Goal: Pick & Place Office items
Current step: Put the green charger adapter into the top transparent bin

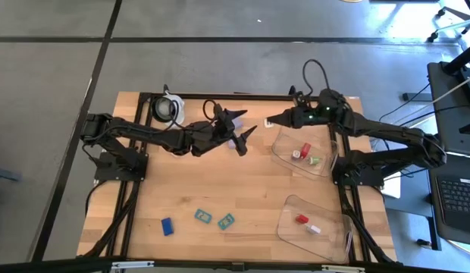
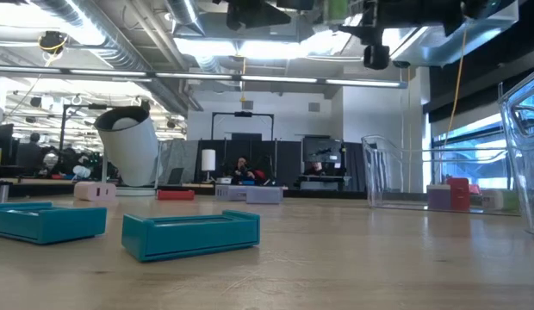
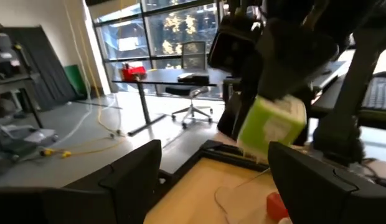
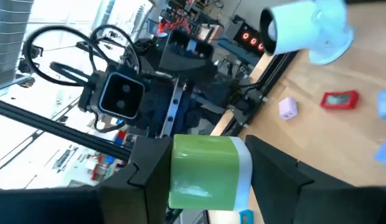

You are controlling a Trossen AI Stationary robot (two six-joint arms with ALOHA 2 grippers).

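Note:
A green block with a white end [image 4: 202, 171] is held high above the table's far middle by my right gripper [image 1: 274, 120], which is shut on it. In the left wrist view the block [image 3: 271, 127] shows just beyond my left gripper [image 3: 224, 180]. That gripper [image 1: 242, 125] faces the right one, open, with nothing between its fingers. Two teal clips [image 1: 202, 216] [image 1: 225, 221] and a blue block [image 1: 167, 226] lie flat on the near part of the table. A lavender piece [image 4: 287, 107] and a red piece [image 4: 339, 99] lie farther back. My right gripper pinches the green block by two opposite sides [image 4: 175, 171] between its two fingers. The fingers run level and point toward the table's left. The block is lifted clear of the table, and its white end [image 4: 243, 171] lies beside one finger.
A clear tray [image 1: 284, 155] at the far right holds red, white and green pieces. A second clear tray [image 1: 292, 227] at the near right holds a red and a white piece. A white round roll-like object [image 1: 170, 106] stands at the far left.

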